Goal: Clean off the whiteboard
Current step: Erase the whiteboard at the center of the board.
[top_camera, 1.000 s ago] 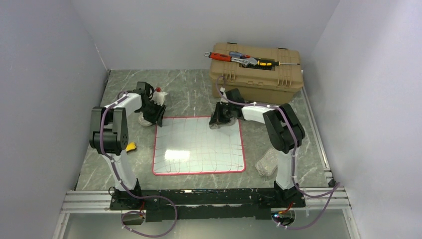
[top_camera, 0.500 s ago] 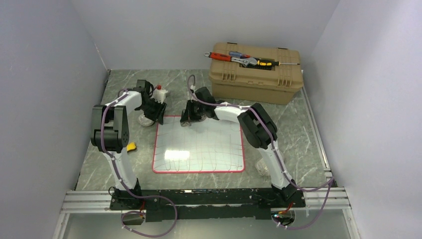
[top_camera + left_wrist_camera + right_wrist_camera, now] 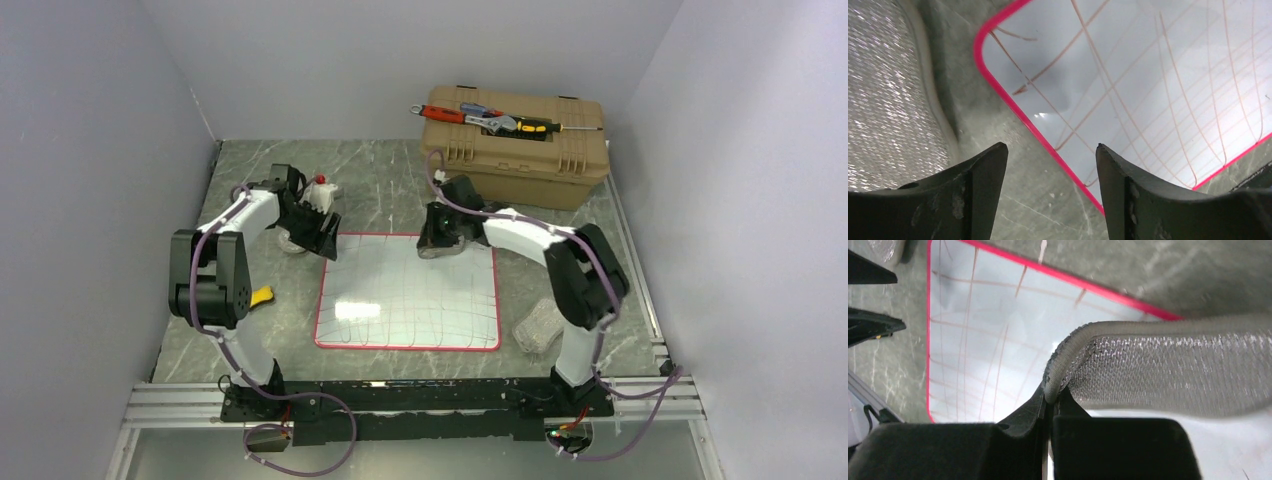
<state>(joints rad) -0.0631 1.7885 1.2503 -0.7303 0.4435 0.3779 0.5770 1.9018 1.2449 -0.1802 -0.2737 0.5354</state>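
Note:
The whiteboard [image 3: 410, 295] lies flat mid-table, glossy white with a red rim and a grid of thin pen lines. My left gripper [image 3: 327, 240] stands open at its far left corner. In the left wrist view the left gripper [image 3: 1050, 150] straddles the red rim, with the whiteboard [image 3: 1148, 75] to the right and nothing held. My right gripper [image 3: 440, 240] is at the board's far edge, shut on the border of a grey mesh pad [image 3: 1173, 370]. That pad rests over the whiteboard [image 3: 983, 350].
A tan toolbox [image 3: 515, 150] with hand tools [image 3: 490, 118] on its lid stands at the back right. A second mesh pad [image 3: 538, 325] lies right of the board, and another [image 3: 888, 100] left of it. A red-capped white bottle [image 3: 320, 190] and a yellow item [image 3: 262, 296] sit nearby.
My right gripper swept the pad left along the far edge, then back right. The left jaws have opened at the corner. The board has slid slightly to the right.

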